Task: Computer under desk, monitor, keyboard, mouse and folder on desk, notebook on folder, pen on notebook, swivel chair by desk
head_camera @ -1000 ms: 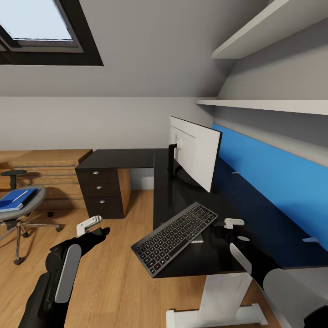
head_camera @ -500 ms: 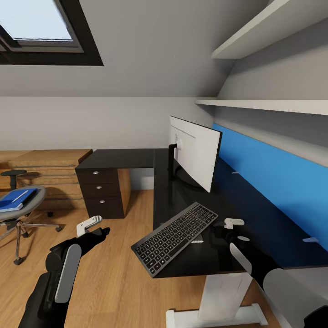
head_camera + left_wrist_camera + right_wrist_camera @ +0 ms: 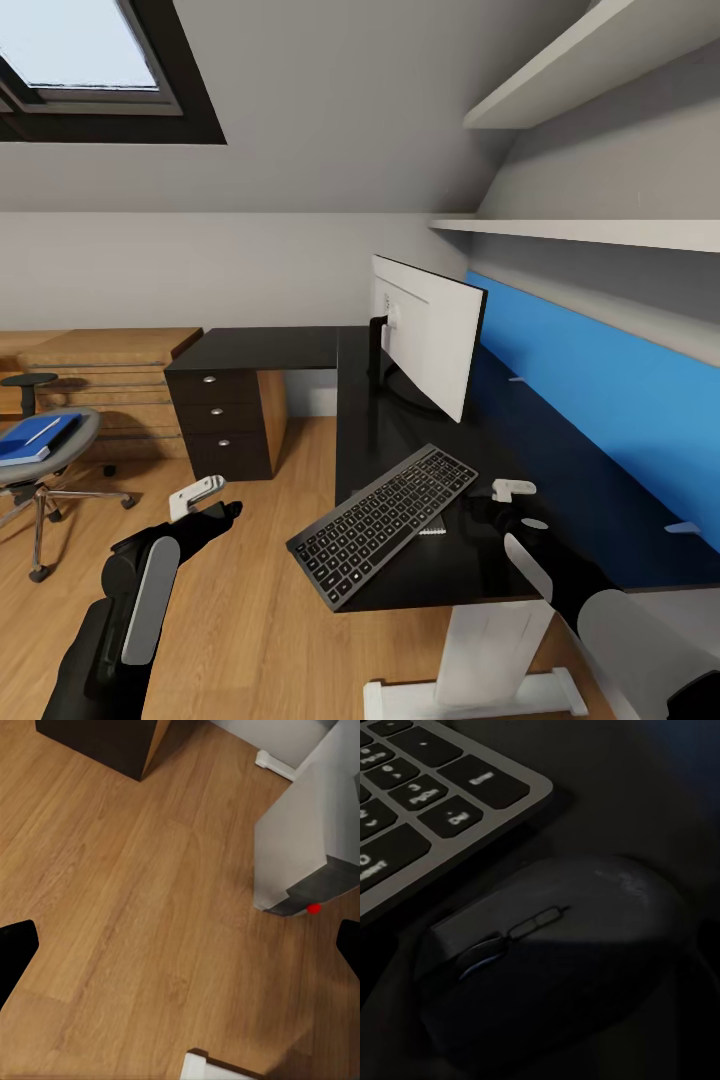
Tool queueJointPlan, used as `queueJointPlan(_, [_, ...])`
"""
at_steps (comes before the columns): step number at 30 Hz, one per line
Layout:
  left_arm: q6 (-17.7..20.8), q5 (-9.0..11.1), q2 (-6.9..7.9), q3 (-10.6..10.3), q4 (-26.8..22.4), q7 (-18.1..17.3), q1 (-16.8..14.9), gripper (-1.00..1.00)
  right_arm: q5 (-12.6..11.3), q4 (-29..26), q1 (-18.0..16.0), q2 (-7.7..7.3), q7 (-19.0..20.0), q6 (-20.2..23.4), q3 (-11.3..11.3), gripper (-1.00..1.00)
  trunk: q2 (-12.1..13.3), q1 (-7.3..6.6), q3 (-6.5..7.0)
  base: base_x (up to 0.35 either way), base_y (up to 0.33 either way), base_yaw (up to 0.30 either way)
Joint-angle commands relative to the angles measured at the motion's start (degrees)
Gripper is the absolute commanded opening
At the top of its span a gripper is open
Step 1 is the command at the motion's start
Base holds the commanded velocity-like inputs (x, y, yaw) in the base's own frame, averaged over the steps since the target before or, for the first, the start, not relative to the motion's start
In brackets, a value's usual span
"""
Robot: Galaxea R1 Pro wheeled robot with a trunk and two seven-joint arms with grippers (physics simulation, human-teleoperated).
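Two arms, and the right one is plainly the nearer to the work. The right tool [image 3: 505, 500] hangs low over the black bench [image 3: 560, 500], just beside the near right corner of the keyboard [image 3: 385, 522]. In the right wrist view a dark mouse [image 3: 547, 975] lies directly beneath the camera, its scroll wheel and buttons pointing along the keyboard [image 3: 427, 802], whose pale edge is just beside it. Whether this tool is spread or pinching the mouse cannot be told; its fingers are not distinguishable in the dark.

The keyboard's long axis runs slantwise across the bench, one end overhanging the left edge, while the monitor [image 3: 430, 335] stands behind it, back toward the room. So the mouse already sits on the keyboard's right, and any coming adjustment is probably small and along that slant.

The left tool [image 3: 200, 497] hovers over the wood floor [image 3: 112, 907], jaws spread and holding nothing. The folder [image 3: 35, 438] lies on the chair [image 3: 45, 460] seat, well apart to the left, nearer the left arm.
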Motion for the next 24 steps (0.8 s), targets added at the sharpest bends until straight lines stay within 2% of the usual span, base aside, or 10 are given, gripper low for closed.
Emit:
queueJointPlan(1, [0.2, 0.6, -0.05, 0.1, 0.0, 0.5, 0.0, 1.0, -0.4, -0.2, 0.0, -0.09, -0.5, 0.2, 0.5, 1.0, 0.0, 0.0, -0.06, 0.0, 0.0, 0.0])
queueJointPlan(17, [0.2, 0.6, -0.01, 0.1, 0.0, 0.5, 0.0, 1.0, -0.4, -0.2, 0.0, -0.09, -0.5, 0.2, 0.5, 1.0, 0.0, 0.0, -0.06, 0.0, 0.0, 0.0])
queueJointPlan(18, [0.2, 0.6, -0.01, 0.1, 0.0, 0.5, 0.0, 1.0, -0.4, -0.2, 0.0, -0.09, -0.5, 0.2, 0.5, -1.0, 0.0, 0.0, -0.06, 0.0, 0.0, 0.0])
queueJointPlan(24, [0.2, 0.6, 0.0, 0.1, 0.0, 0.5, 0.0, 1.0, -0.4, -0.2, 0.0, -0.09, -0.5, 0.1, 0.5, -1.0, 0.0, 0.0, -0.06, 0.0, 0.0, 0.0])
